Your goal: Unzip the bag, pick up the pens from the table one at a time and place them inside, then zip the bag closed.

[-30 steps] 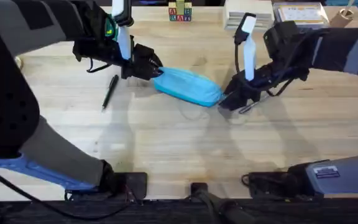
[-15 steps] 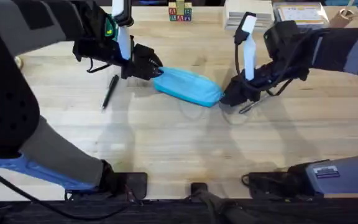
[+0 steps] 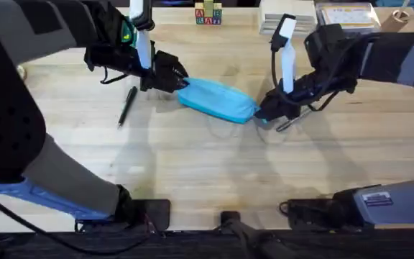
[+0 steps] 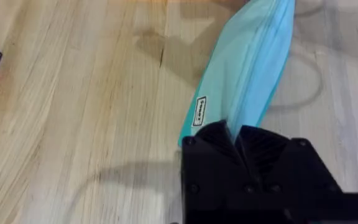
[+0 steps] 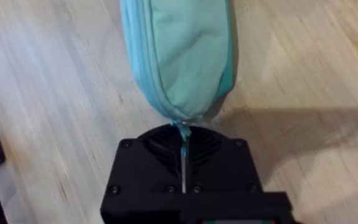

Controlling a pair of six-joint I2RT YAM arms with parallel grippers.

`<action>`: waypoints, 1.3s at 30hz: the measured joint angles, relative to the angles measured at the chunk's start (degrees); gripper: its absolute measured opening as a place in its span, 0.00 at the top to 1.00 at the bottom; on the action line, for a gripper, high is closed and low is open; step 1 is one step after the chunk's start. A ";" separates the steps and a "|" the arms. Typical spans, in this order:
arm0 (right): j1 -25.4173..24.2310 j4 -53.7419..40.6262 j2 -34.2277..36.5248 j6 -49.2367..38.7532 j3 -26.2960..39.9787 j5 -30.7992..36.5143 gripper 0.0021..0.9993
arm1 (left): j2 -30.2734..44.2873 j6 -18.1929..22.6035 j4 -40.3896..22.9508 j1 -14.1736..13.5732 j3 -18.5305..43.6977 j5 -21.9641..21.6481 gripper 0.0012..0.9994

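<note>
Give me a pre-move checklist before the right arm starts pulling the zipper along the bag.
1. Left gripper clamped on the bag end: ok, fingers shut on fabric in the left wrist view.
2. Right gripper on the zipper pull: ok, fingers closed around the tab at the pouch tip.
3. Zipper shut now: ok, seam looks closed in the right wrist view.
4. Bag flat on the table: no, the left gripper holds its end up.
5. Pen clear of the bag: ok, it lies apart near the left arm.
6. Second pen under the right gripper: yes, partly hidden.
</note>
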 joint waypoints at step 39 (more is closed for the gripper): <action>0.07 -16.76 -0.02 9.51 16.03 0.68 0.97 | 0.02 0.00 -0.20 0.02 0.00 -0.07 0.96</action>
